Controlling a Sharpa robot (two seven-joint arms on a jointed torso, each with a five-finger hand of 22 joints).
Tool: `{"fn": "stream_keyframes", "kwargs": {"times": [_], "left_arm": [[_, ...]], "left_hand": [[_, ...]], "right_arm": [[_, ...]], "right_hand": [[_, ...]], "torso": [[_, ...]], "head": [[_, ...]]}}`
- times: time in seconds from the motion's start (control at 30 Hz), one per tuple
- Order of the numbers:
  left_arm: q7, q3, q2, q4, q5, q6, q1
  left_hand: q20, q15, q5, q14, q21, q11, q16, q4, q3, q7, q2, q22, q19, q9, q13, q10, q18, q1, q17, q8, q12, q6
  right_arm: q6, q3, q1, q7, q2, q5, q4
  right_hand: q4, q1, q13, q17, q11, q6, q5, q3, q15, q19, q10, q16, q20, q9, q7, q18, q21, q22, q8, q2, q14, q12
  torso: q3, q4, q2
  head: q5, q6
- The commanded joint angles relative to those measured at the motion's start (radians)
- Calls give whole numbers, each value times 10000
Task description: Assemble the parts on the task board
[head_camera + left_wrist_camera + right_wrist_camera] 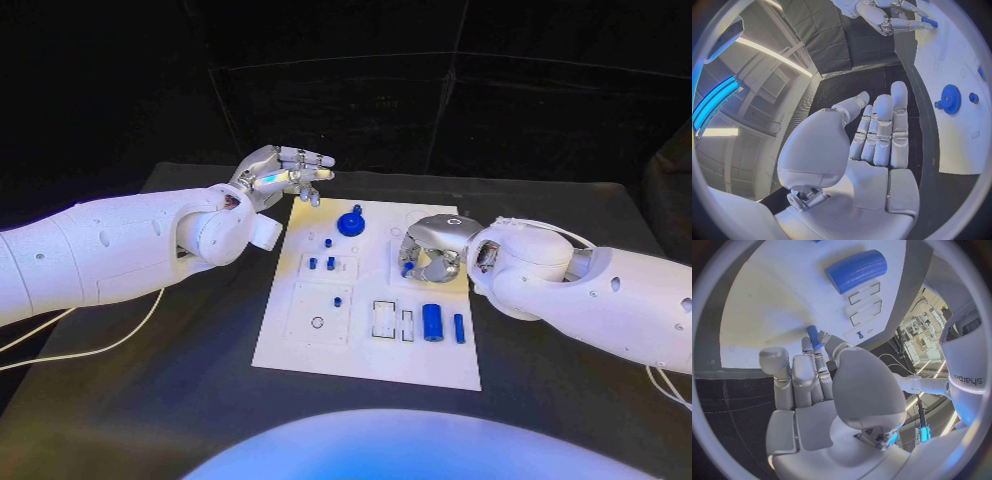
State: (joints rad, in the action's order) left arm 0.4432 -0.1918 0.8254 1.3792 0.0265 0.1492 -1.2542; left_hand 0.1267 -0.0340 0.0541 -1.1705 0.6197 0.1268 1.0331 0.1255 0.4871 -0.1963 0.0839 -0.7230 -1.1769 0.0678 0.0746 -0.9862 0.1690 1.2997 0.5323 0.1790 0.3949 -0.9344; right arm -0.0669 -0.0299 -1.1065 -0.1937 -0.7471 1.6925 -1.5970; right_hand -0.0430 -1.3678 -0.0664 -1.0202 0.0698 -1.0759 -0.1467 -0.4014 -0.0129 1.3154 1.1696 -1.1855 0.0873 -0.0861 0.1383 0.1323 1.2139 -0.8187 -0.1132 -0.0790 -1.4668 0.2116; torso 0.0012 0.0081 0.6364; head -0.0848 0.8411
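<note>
Right hand (437, 250) pinches a small blue peg (813, 336) over the task board (368, 345) (right side) — left hand (283, 170) spread, empty, beyond the board's far-left corner.

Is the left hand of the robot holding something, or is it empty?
Empty. The left hand shows a bare palm with straight fingers in its wrist view, and hovers off the white board's far left corner.

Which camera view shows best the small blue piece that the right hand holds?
The right wrist view: the small blue piece stands clear between the fingertips of the right hand, against the white board. In the head view it is only a blue speck under that hand. In the left wrist view it shows far off, at the fingertips.
</note>
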Motion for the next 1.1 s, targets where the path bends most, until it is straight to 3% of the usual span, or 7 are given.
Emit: {"fn": "stream_keyframes", "kwargs": {"times": [0.03, 0.2, 0.43, 0.7, 0.83, 0.97, 1.1], "left_arm": [[-30, 8, -3, 2, -43, -153, -15], [-71, 8, 3, -2, -43, -180, -15], [-93, 8, 10, -19, -43, -193, -15], [-149, 8, 16, -52, -43, -220, -15], [-153, 8, 8, -60, -43, -225, -15], [-150, 8, -12, -66, -43, -229, -15], [-143, 8, -46, -67, -43, -237, -15]], "left_hand": [[9, 13, -23, 53, -51, -23, -49, -3, -85, -66, -76, 10, 65, -9, -15, 71, 131, 10, -11, 28, 32, 18], [13, 8, -23, 64, -61, -17, -50, 0, -99, -72, -72, 17, 72, -10, -17, 89, 131, 6, -22, 26, 36, 33], [15, 6, -23, 70, -65, -14, -51, 2, -105, -74, -70, 20, 75, -11, -18, 96, 131, 4, -27, 24, 38, 40], [27, -9, -23, 136, -107, 3, -78, 18, -131, -91, -81, 44, 117, -13, -24, 149, 131, 16, -72, 21, 54, 80], [27, -9, -23, 136, -107, 3, -78, 18, -131, -91, -81, 44, 117, -13, -24, 149, 131, 16, -72, 21, 54, 80], [29, -11, -23, 148, -114, 6, -83, 21, -135, -93, -84, 49, 124, -13, -24, 156, 131, 18, -80, 21, 59, 86], [30, -12, -23, 153, -118, 7, -86, 23, -138, -95, -85, 51, 128, -13, -24, 159, 131, 19, -84, 21, 61, 89]], "right_arm": [[245, -2, -14, -80, 16, 171, 20], [-83, -2, -12, -67, 21, 312, -4], [-1052, -1, -8, 258, -99, 169, -255], [-1891, 16, -17, 534, -654, -361, -958], [-2213, 30, -22, 717, -836, -547, -1356], [-2318, 33, -22, 976, -609, -545, -1593], [-2269, 25, -13, 1290, -85, -524, -1566]], "right_hand": [[-86, -125, -32, -32, -74, -212, 163, -227, -99, 66, 229, -86, -23, -43, -34, -52, 46, -46, -90, 206, -185, -38], [-192, -191, -39, -79, -98, -346, 272, -495, -120, 92, 424, -145, -61, -53, -37, -69, 98, -121, -111, 290, -191, -143], [-261, -178, -33, -13, -85, -330, 284, -600, -109, 91, 448, -112, -68, -37, -5, -70, 111, -128, -72, 237, -175, -243], [-295, -158, -27, -3, -62, -298, 268, -655, -100, 78, 433, -112, -64, -23, 12, -68, 105, -108, -36, 195, -169, -313], [-332, -148, -26, 23, -48, -281, 240, -699, -90, 70, 433, -98, -58, -12, 31, -68, 106, -107, -10, 148, -160, -363], [-353, -149, -26, 24, -39, -273, 216, -735, -84, 65, 436, -100, -55, -6, 42, -68, 109, -109, 5, 135, -157, -393], [-366, -152, -26, 24, -35, -272, 203, -757, -80, 62, 438, -101, -54, -3, 47, -68, 111, -111, 11, 131, -155, -410]], "torso": [[-6, -1, -3], [1, -3, -4], [2, -6, -9], [-19, 0, -30], [-11, -3, -19], [-3, -7, -4], [-20, 16, 2]], "head": [[-11, 17], [-29, 38], [-57, 59], [-95, 63], [-122, 47], [-157, 38], [-153, 37]]}}
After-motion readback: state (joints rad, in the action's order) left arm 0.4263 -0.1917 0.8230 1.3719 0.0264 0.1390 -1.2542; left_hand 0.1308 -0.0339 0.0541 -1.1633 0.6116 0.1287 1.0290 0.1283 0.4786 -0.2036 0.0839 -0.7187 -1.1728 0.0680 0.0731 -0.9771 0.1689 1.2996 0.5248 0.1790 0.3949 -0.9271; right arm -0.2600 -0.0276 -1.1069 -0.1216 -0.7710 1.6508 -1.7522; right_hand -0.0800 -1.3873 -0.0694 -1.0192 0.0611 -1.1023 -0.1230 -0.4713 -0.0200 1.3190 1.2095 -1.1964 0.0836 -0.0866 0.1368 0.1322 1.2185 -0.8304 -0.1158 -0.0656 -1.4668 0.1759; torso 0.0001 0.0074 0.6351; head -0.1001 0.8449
